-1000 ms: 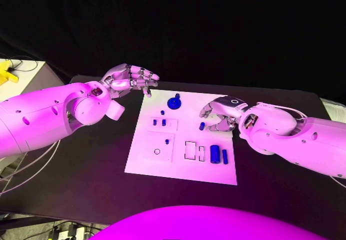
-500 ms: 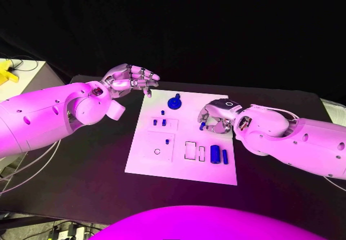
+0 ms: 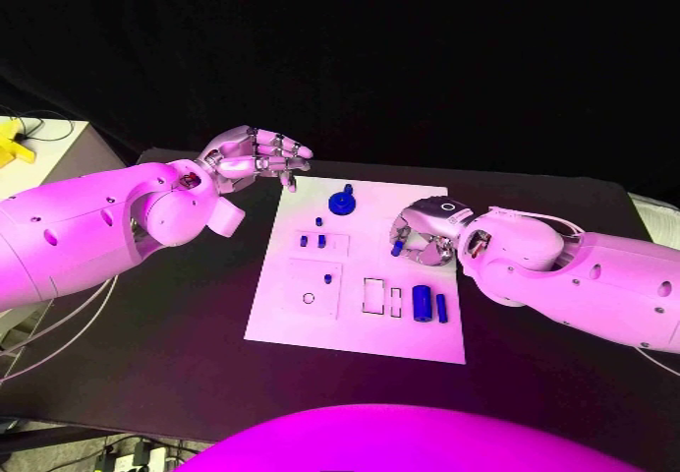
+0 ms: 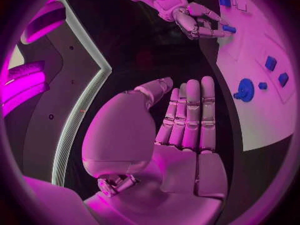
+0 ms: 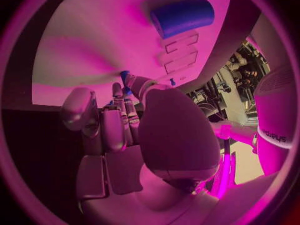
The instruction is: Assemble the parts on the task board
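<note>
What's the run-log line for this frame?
left hand: open, beside task board | right hand: fingertips on small blue part | grasp: unclear

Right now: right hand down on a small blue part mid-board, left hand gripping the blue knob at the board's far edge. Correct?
Not quite. The left hand holds nothing: it hangs beside the task board, apart from the blue knob. The head view shows the gap. The right hand is indeed down on a small blue part.

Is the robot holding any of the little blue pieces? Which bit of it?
The right robot hand has its fingertips on a small blue piece on the white task board; a firm hold and the spot cannot be told. The left robot hand holds nothing.
</note>
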`<action>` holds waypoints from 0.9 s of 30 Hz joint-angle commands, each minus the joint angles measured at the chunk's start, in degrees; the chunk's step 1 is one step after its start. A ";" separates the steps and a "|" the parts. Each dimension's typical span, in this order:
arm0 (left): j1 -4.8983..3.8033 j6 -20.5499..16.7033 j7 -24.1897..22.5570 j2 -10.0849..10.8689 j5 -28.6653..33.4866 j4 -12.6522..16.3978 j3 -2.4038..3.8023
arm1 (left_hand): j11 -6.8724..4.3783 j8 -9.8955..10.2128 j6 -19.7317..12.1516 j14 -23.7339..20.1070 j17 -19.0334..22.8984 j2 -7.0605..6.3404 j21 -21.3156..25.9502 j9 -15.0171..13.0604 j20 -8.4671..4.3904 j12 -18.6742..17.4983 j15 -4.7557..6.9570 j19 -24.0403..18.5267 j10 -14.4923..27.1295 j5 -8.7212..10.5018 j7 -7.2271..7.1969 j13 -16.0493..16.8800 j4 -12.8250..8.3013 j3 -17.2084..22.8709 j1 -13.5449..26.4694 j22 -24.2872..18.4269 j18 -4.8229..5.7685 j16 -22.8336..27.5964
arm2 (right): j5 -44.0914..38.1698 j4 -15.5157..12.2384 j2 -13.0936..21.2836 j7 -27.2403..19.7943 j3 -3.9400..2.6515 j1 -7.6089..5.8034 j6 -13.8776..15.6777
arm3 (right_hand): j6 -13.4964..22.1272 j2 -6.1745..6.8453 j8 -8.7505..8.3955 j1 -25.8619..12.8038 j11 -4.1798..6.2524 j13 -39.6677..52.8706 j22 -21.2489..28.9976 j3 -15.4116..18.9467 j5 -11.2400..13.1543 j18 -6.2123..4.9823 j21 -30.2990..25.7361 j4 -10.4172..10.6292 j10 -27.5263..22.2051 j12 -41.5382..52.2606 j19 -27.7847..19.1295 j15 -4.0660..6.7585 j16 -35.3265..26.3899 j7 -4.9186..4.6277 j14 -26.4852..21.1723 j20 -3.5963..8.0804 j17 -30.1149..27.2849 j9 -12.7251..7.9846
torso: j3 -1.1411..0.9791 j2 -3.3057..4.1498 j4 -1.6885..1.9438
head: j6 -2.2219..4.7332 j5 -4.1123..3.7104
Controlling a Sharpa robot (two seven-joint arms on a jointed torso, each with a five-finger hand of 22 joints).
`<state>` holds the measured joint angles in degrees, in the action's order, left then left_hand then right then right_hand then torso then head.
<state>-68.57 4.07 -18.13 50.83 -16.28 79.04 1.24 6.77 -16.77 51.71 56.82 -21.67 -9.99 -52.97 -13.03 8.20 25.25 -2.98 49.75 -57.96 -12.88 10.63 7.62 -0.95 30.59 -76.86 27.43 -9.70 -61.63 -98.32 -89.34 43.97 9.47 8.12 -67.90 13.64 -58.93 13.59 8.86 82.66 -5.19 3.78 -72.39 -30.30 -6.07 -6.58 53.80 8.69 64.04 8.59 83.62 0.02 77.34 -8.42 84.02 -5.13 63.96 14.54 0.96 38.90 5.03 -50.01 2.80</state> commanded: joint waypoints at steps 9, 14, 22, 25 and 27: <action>-0.02 1.08 -0.03 -0.02 0.32 0.07 0.03 | 0.18 0.36 -0.02 -0.52 0.06 0.10 -0.12 0.09 0.28 -0.22 0.01 -0.26 0.13 -0.29 0.32 -0.09 -0.43 -0.07 -0.61 0.09 -0.75 0.35 | 0.57 -0.31 -0.34 -0.16 0.07 0.31 0.81 | -0.56 0.27 0.14 -2.05 0.10 0.14 -0.47 -0.91 0.48 0.67 0.74 0.36 0.30 -0.50 0.36 -0.02 -0.09 -0.10 0.75 -0.12 0.06 0.34 | 0.03 0.05 0.05 | 0.01 0.01; -0.02 1.19 0.07 -0.02 0.31 0.05 0.03 | 0.18 0.36 -0.02 -0.54 0.07 0.11 -0.13 0.10 0.28 -0.23 0.01 -0.28 0.15 -0.30 0.32 -0.09 -0.44 -0.08 -0.62 0.10 -0.75 0.37 | 1.60 -0.19 -0.43 0.09 0.07 0.33 1.08 | -0.59 0.26 0.16 -2.41 0.15 0.19 -0.69 -0.95 0.47 0.74 1.17 0.43 0.56 -0.49 0.47 0.00 -0.05 -0.10 0.76 -0.12 0.11 0.40 | 0.05 0.00 0.02 | 0.01 0.09; -0.02 1.33 0.19 -0.02 0.28 0.03 0.03 | 0.17 0.36 -0.02 -0.58 0.08 0.13 -0.15 0.11 0.28 -0.25 0.01 -0.33 0.17 -0.31 0.31 -0.10 -0.52 -0.05 -0.72 0.12 -0.76 0.42 | 2.99 -0.14 -0.57 0.34 0.07 0.35 2.71 | -1.18 -0.86 0.58 -1.92 1.06 0.77 -2.42 -3.04 0.23 1.20 4.45 -1.09 4.88 0.25 1.27 0.71 0.55 0.27 1.09 0.30 1.05 1.00 | 0.04 0.00 0.01 | 0.01 0.13; -0.02 1.38 0.23 -0.02 0.26 0.03 0.03 | 0.17 0.36 -0.02 -0.58 0.08 0.13 -0.15 0.11 0.28 -0.25 0.01 -0.33 0.17 -0.31 0.31 -0.10 -0.52 -0.05 -0.72 0.12 -0.76 0.42 | 3.24 -0.20 -0.57 0.50 0.07 0.37 3.62 | -3.25 -2.22 1.91 -0.66 1.68 1.24 -3.78 -4.65 0.55 1.59 7.01 -2.99 7.42 0.61 1.78 1.24 1.36 0.69 1.47 0.68 2.36 1.85 | 0.04 0.00 0.04 | 0.01 0.14; -0.02 1.41 0.24 -0.01 0.26 0.03 0.03 | 0.17 0.36 -0.02 -0.58 0.08 0.13 -0.15 0.11 0.28 -0.25 0.01 -0.33 0.17 -0.31 0.31 -0.10 -0.52 -0.05 -0.72 0.12 -0.76 0.42 | 3.01 -0.30 -0.55 0.75 0.07 0.40 4.44 | -4.26 -2.98 2.75 -0.39 2.09 1.61 -4.55 -5.40 0.94 1.80 8.36 -4.23 8.86 0.68 1.99 1.55 1.43 0.98 1.48 0.98 2.38 2.46 | 0.04 -0.02 0.04 | 0.01 0.09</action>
<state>-68.56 4.43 -17.75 50.86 -16.29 78.99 1.24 6.77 -16.77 51.71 56.82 -21.69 -9.73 -52.97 -12.98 8.41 25.25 -2.98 49.54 -57.96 -12.88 10.63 7.57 -1.10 30.43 -77.12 27.47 -9.70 -61.41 -95.74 -89.47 43.45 9.95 8.18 -67.59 16.20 -62.80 12.10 11.27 81.37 -5.60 4.38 -74.95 -35.45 -5.39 -5.72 61.84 4.91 70.01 8.83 84.08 1.16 78.55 -7.65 83.91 -4.57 66.32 16.67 1.00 38.89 5.05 -50.01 2.94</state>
